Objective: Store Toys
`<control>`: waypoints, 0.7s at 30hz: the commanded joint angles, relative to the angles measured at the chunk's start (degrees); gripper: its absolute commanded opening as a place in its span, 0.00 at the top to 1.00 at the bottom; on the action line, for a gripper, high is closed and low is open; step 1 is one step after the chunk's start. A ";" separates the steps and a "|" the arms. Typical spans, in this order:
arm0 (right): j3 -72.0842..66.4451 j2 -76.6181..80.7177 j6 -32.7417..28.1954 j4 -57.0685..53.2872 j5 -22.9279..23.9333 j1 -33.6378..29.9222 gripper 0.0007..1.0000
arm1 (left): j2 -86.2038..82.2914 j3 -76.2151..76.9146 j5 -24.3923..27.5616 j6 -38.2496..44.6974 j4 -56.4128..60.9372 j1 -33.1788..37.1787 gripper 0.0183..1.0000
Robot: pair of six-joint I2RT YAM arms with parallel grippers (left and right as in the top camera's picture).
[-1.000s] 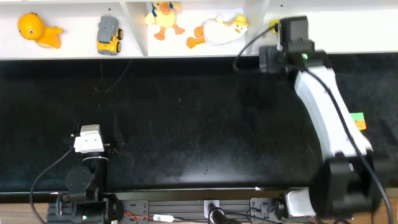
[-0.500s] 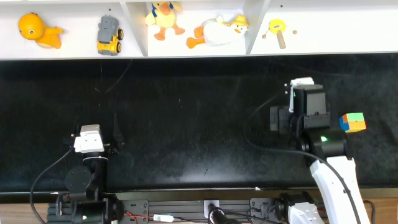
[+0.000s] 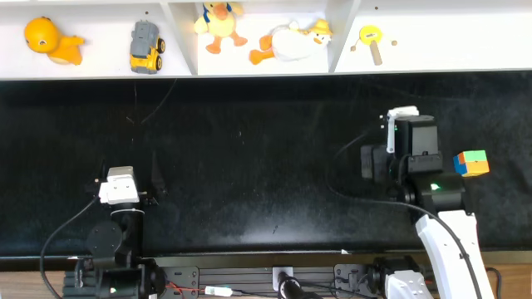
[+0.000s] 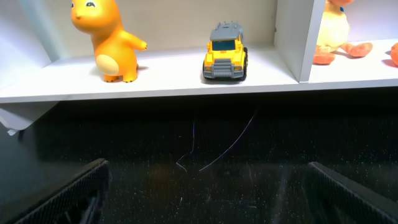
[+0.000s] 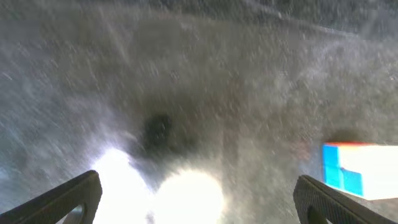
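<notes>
A multicoloured cube point(image 3: 470, 163) lies on the black table point(image 3: 266, 166) at the right; its blue and white faces point(image 5: 360, 169) also show in the right wrist view. My right gripper point(image 3: 404, 123) hovers just left of the cube, open point(image 5: 199, 208) and holding nothing. My left gripper point(image 4: 205, 205) stays low at the near left, open and empty, and faces the shelf. On the white shelf point(image 3: 266, 66) sit an orange figure point(image 3: 52, 39), a yellow truck point(image 3: 146, 46), a yellow duck plush point(image 3: 219, 23), a white duck plush point(image 3: 291, 40) and a yellow rattle point(image 3: 371, 39).
White dividers point(image 3: 184, 33) split the shelf into compartments. The left wrist view shows the orange figure point(image 4: 111, 40) and the truck point(image 4: 225, 51) side by side, with a divider point(image 4: 297, 37) between them and the duck plush point(image 4: 339, 31). The left arm point(image 3: 120, 184) is folded near the front edge.
My right arm has drawn back from the shelf's right compartment to the table beside the cube. The rattle now lies uncovered in that compartment. The left arm has not moved.
</notes>
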 commanded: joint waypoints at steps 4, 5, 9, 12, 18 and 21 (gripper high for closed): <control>-0.20 -0.02 -26.75 2.91 -12.46 -20.37 0.00 | -0.68 -0.07 0.55 -0.15 -0.15 -0.26 0.00; -0.22 -0.02 -30.67 3.32 -14.27 -24.44 0.00 | -0.68 -0.07 0.55 -0.15 -0.15 -0.26 0.00; -0.28 0.28 -36.87 6.82 -19.76 -40.41 0.00 | -0.68 -0.07 0.55 -0.15 -0.15 -0.26 0.00; -0.28 2.19 -37.81 8.41 -22.77 -46.66 0.00 | -0.68 -0.07 0.55 -0.15 -0.15 -0.26 0.00; -0.28 10.21 -42.38 9.97 -23.23 -50.53 0.00 | -0.68 -0.07 0.55 -0.15 -0.15 -0.26 0.00; -0.28 14.34 -44.68 11.61 -21.75 -51.60 0.00 | -0.68 -0.07 0.55 -0.15 -0.15 -0.26 0.00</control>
